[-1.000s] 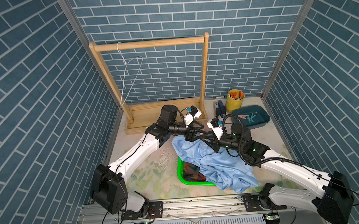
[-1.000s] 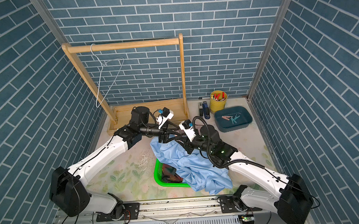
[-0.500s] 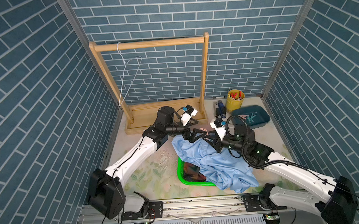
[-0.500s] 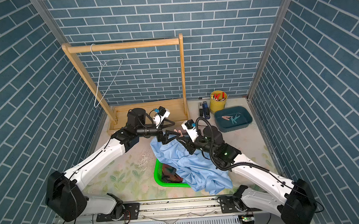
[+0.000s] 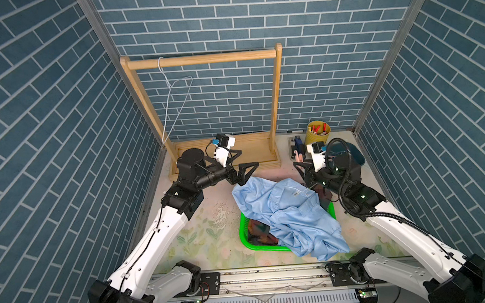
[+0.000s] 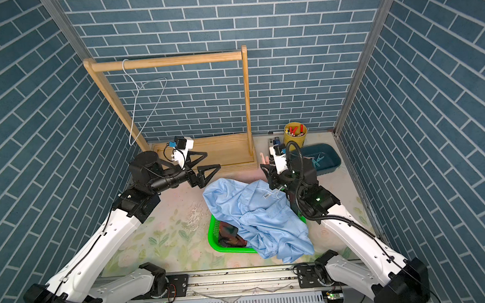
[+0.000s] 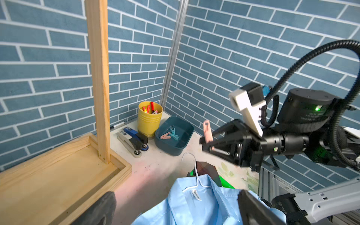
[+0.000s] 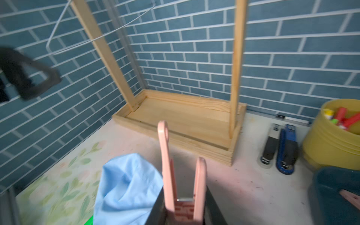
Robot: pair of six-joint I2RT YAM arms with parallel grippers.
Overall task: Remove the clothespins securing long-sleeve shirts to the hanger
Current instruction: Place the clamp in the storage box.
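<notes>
1. The right gripper (image 7: 206, 145) is clamping down narrow on one salmon clothespin (image 7: 208, 132), the peg standing upright, right of centre in the left wrist view.
2. The left gripper (image 5: 243, 161) is gaping fully wide, gripping nothing, just upper left of the pale blue shirt (image 5: 291, 212) in both top views, well apart from that peg.
3. Counting pegs: one held, three lying in the teal bin (image 7: 171, 150), namely two teal pegs (image 7: 174, 133) and one salmon peg (image 7: 165, 137).
4. Two shirts: the blue one is draping over the green basket (image 5: 242, 230), hiding most of the plaid shirt (image 5: 259, 233).
5. Two wire hangers: a bare hanger (image 5: 168, 104) is hanging on the wooden rack (image 5: 201, 59); the collar hanger (image 7: 195, 167) is showing little beyond its hook.
6. In the right wrist view the bottom edge is cutting off the fingers.
</notes>
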